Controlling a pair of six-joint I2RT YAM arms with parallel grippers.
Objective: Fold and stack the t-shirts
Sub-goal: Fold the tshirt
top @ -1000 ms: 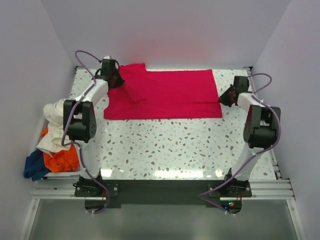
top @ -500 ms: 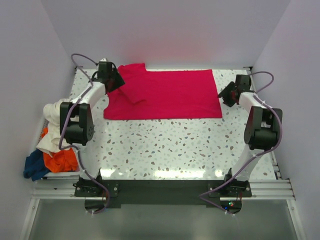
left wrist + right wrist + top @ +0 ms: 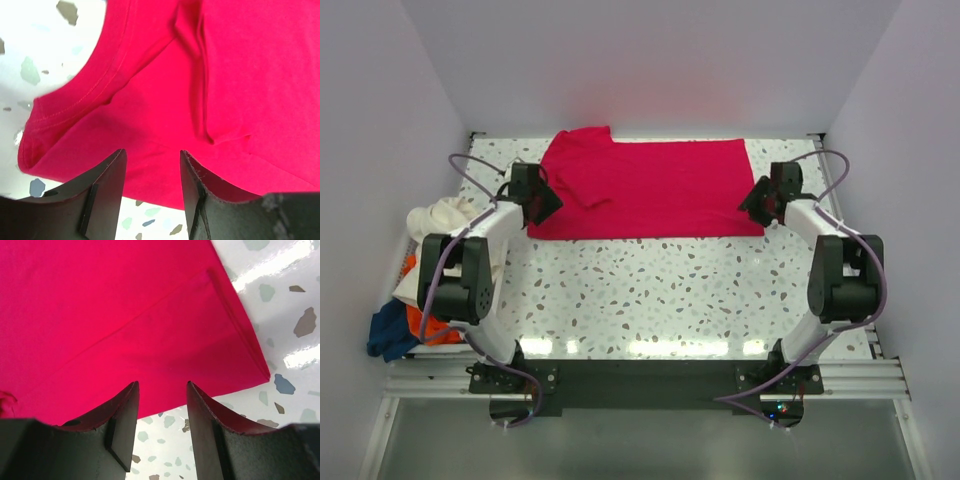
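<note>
Across the far side of the speckled table (image 3: 670, 290) lies one crimson t-shirt (image 3: 660, 190), sleeve tucked in. It's soft, light cloth that's bound to sag, so its near corners look like the best hold. Three more are heaped at the left edge: cream t-shirt (image 3: 435, 218), orange t-shirt (image 3: 432, 328), dark blue t-shirt (image 3: 386, 335). Left gripper (image 3: 542, 203) and right gripper (image 3: 757, 200) hover at those corners, both sets of jaws spread, empty.

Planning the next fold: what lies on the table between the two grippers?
The crimson t-shirt, spread flat, fills the stretch from the left gripper to the right gripper, as the top view shows.
</note>
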